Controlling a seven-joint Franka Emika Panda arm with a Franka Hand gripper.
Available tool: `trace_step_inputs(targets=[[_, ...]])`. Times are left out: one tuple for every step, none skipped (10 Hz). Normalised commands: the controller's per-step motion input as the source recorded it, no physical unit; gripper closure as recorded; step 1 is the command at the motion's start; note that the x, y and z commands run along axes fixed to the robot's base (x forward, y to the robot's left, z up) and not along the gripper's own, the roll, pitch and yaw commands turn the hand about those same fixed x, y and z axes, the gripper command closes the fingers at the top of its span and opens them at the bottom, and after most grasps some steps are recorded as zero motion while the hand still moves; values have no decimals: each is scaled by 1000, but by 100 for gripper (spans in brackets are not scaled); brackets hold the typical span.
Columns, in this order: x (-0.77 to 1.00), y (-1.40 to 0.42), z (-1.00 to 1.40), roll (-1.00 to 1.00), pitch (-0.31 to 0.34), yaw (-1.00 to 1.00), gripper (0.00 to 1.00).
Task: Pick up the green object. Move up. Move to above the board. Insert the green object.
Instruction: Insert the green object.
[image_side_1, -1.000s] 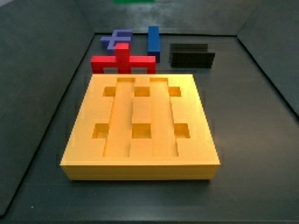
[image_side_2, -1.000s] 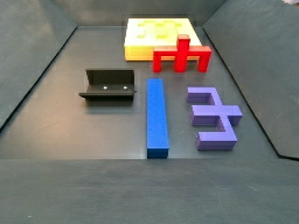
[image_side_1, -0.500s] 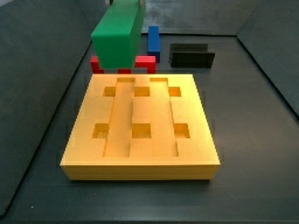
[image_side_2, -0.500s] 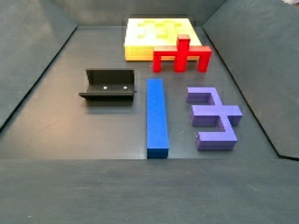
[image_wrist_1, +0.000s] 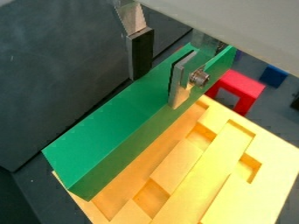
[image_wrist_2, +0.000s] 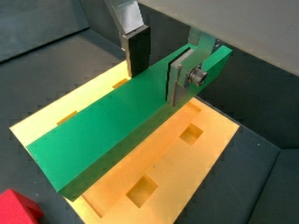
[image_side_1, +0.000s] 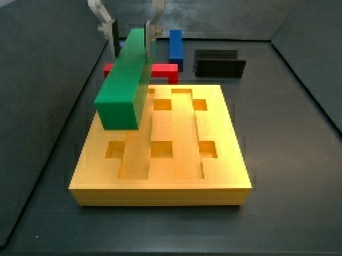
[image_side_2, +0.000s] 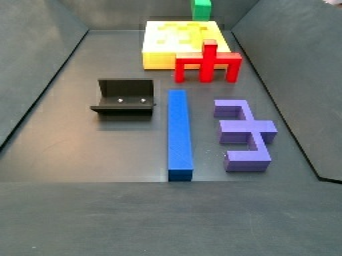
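My gripper is shut on the green object, a long green bar, and holds it lengthwise above the board. Both wrist views show the silver fingers with dark pads pressed on the bar's long sides. In a side view the green object hangs over the left part of the yellow board, with the gripper at its far end. In a side view only the bar's tip shows beyond the board.
A red cross-shaped block lies at the board's end. A long blue bar, a purple block and the dark fixture stand on the floor beyond it. Dark walls ring the floor.
The green object, held by my gripper, has come down and forward from behind the board to over its left part.
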Motion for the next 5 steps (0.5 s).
trace_step_inputs(targets=[[0,-143,-634,143,19,149,100],[0,-134,-529,180,41,140,100],[0,-191,-400,197,14,117,100],[0,-194,-337,263,44,109,100],[57,-171,-309,264,36,106,100]])
